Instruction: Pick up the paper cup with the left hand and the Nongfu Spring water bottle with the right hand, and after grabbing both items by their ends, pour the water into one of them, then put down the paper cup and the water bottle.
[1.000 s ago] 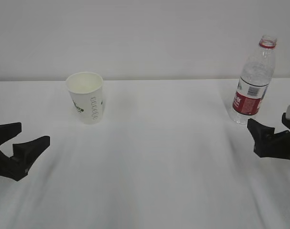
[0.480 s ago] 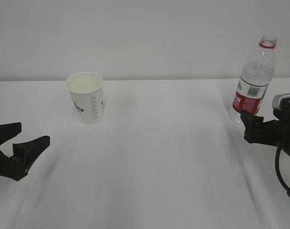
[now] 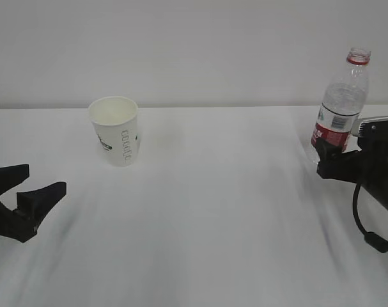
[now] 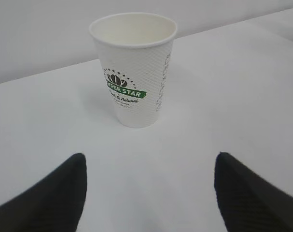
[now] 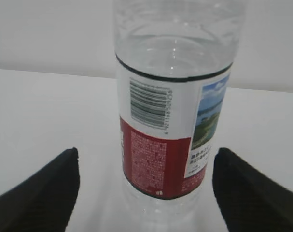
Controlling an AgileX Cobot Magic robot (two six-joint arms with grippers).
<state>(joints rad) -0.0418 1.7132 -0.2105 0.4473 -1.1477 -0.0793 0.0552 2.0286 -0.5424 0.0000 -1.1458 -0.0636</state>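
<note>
White cloth covers the table (image 3: pixel 200 211), and a plain pale wall (image 3: pixel 181 45) stands behind it.

My left hand (image 3: pixel 39 180) sits low near the left edge, fingers spread wide with nothing between them. From my left wrist I see the cup (image 4: pixel 134 67) standing upright ahead of me, well apart from my two black fingertips (image 4: pixel 54 193). It is white with a green logo and its inside looks empty. In the outside view the cup (image 3: pixel 115 130) stands toward the back left of the table.

My right hand (image 3: pixel 326 160) is over on the right side, up close to the bottle (image 3: pixel 339 105). From my right wrist the bottle (image 5: pixel 173 101) stands straight between my wide open fingers (image 5: pixel 40 193), with a gap on each side. I am not gripping it. It has no cap, and its label is red and white.
</note>
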